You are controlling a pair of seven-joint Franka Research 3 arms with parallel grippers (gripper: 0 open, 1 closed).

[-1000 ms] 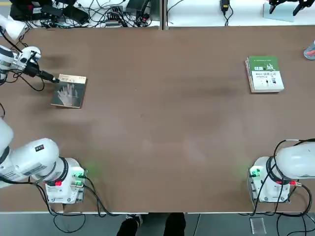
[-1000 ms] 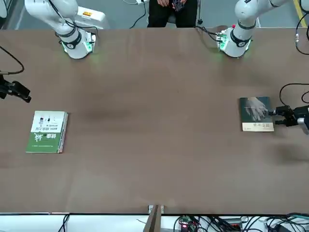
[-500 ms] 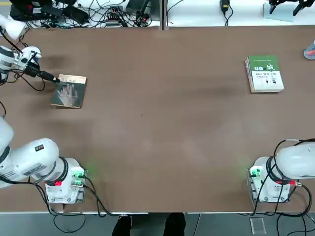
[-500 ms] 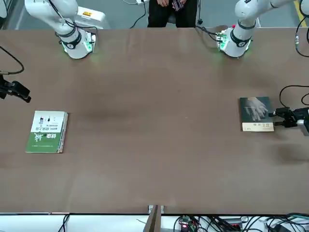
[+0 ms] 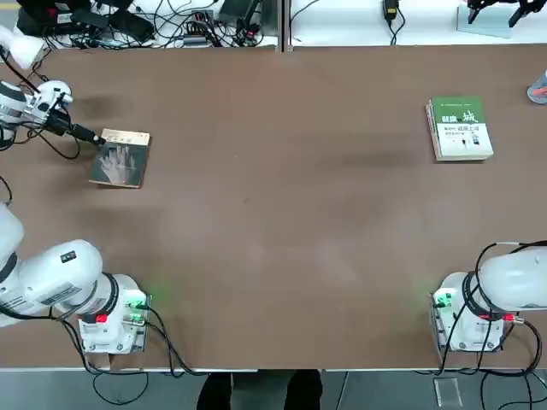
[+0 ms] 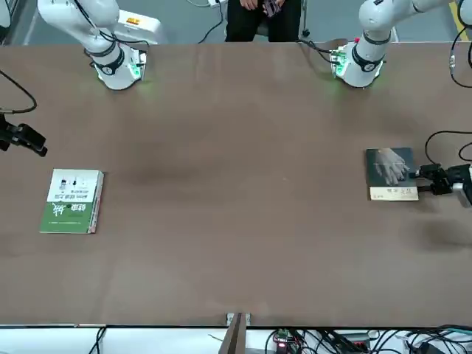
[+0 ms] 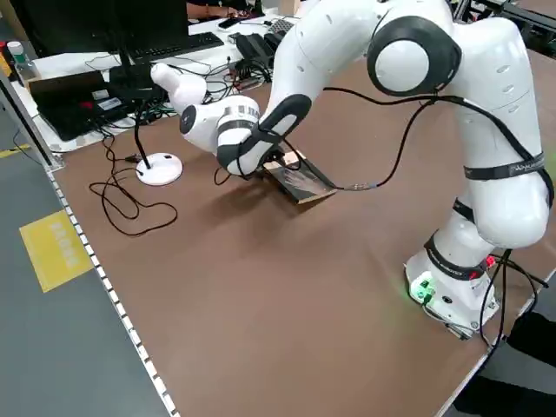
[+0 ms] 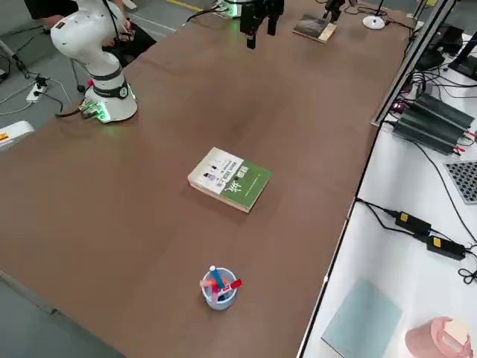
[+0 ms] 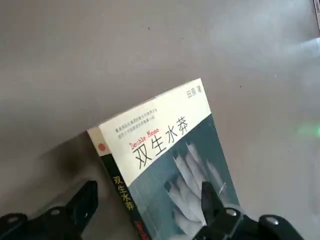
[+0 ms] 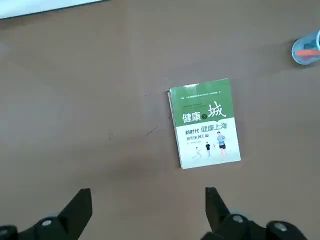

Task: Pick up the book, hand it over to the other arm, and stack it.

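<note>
The book (image 5: pixel 120 159), a thin dark paperback with a pale hand picture and a tan title strip, lies flat near the table's left edge (image 6: pixel 391 174). My left gripper (image 5: pixel 94 135) reaches in low from the side and stands open at the book's outer edge. In the left wrist view the book (image 9: pixel 165 155) sits between the spread fingers (image 9: pixel 86 197): one finger overlaps the cover, the other stands clear of the spine. My right gripper (image 6: pixel 29 140) hovers open, high over the right side, with nothing in it (image 10: pixel 147 195).
A green-and-white book (image 5: pixel 460 128) lies at the far right (image 10: pixel 205 122). A cup of pens (image 8: pixel 218 287) stands by the right edge. A white lamp base (image 7: pixel 159 168) and cables lie beyond the left gripper. A person sits behind the arms' bases.
The left wrist has moved very slightly inward, toward the book. The book and the right arm have not moved.
</note>
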